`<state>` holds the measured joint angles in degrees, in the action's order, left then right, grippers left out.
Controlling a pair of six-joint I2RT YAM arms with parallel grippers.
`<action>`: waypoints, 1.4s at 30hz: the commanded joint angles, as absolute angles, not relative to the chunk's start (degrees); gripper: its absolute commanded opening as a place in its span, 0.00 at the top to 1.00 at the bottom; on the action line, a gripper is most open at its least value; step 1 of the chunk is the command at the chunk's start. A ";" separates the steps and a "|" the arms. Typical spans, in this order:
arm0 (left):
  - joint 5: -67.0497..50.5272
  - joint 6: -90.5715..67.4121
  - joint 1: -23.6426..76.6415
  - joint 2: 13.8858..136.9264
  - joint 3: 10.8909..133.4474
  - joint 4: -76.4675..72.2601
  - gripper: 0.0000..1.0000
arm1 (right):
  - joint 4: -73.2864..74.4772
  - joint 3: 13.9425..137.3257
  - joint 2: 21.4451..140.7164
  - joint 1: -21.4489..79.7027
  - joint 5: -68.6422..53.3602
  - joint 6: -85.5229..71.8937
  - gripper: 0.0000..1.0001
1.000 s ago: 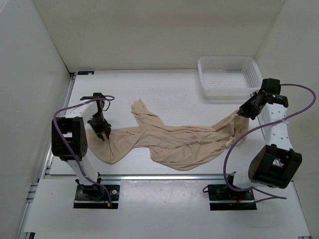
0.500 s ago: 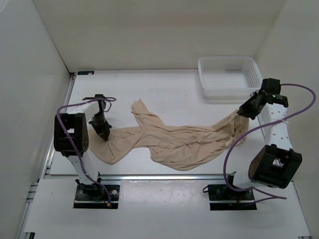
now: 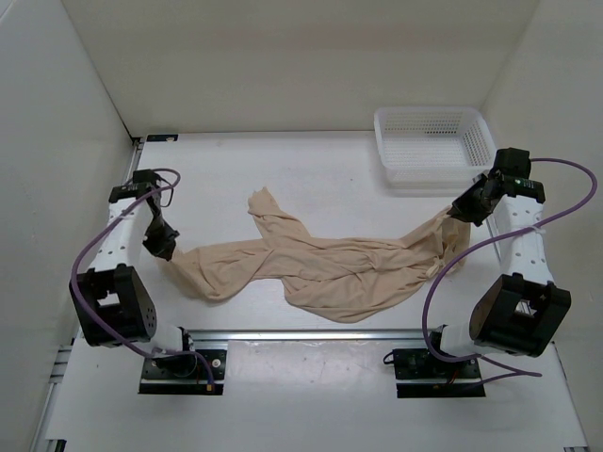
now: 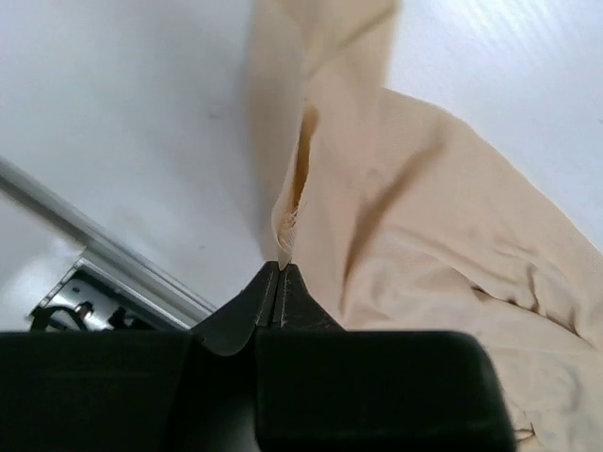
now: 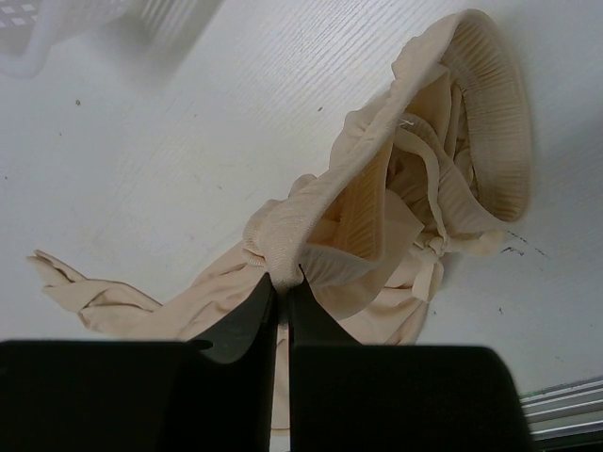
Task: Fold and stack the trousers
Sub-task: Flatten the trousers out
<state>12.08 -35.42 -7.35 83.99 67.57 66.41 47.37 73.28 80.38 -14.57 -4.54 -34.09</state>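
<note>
The beige-tan trousers point(image 3: 330, 268) lie spread and wrinkled across the middle of the white table. My left gripper point(image 3: 164, 250) is shut on the hem of one leg point(image 4: 285, 226) at the left, and that end is pulled out toward the table's left edge. My right gripper point(image 3: 459, 213) is shut on the ribbed waistband point(image 5: 283, 240) at the right and holds it bunched above the table, with the drawstring point(image 5: 429, 259) hanging loose. The other leg point(image 3: 264, 207) lies free, pointing to the back.
A white plastic mesh basket point(image 3: 431, 146) stands at the back right, just behind my right gripper. A metal rail point(image 3: 311, 333) runs along the near edge and another point(image 3: 122, 202) along the left side. White walls close in the left, back and right.
My left gripper has shut on the leg hem and moved left and up, dragging that leg out toward the left rail. The right arm has not moved.
</note>
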 commanded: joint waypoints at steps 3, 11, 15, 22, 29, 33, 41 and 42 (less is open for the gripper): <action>19.68 -42.69 -13.26 77.10 69.26 75.39 0.90 | 45.62 73.92 77.79 -14.77 -5.71 -33.40 1.00; 9.49 -48.96 -16.08 53.53 67.40 77.61 0.14 | 45.62 73.92 78.31 -14.77 -5.71 -33.40 1.00; 16.25 -47.11 -16.08 55.36 76.62 77.61 0.00 | 45.62 73.92 78.31 -14.77 -6.42 -32.88 1.00; 6.18 -39.91 -16.08 70.64 77.53 65.24 0.56 | 45.62 73.39 78.31 -14.77 -5.89 -32.87 1.00; 0.52 -37.27 -11.53 93.68 76.29 60.83 0.17 | 45.62 72.86 76.64 -14.77 -4.75 -32.87 1.00; 1.76 -37.79 -10.90 100.00 74.28 58.98 0.15 | 45.62 72.86 76.64 -14.77 -4.22 -32.87 1.00; 1.23 -37.79 -10.20 108.10 71.54 56.07 0.17 | 45.62 73.39 78.22 -14.77 -2.99 -32.87 1.00; 1.23 -37.79 -10.20 108.71 70.93 55.55 0.17 | 45.62 73.39 78.22 -14.77 -2.99 -32.87 1.00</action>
<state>2.09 -38.30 -10.57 107.85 72.10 57.80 46.50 73.21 78.26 -14.57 -3.73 -33.98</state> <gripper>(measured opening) 0.835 0.035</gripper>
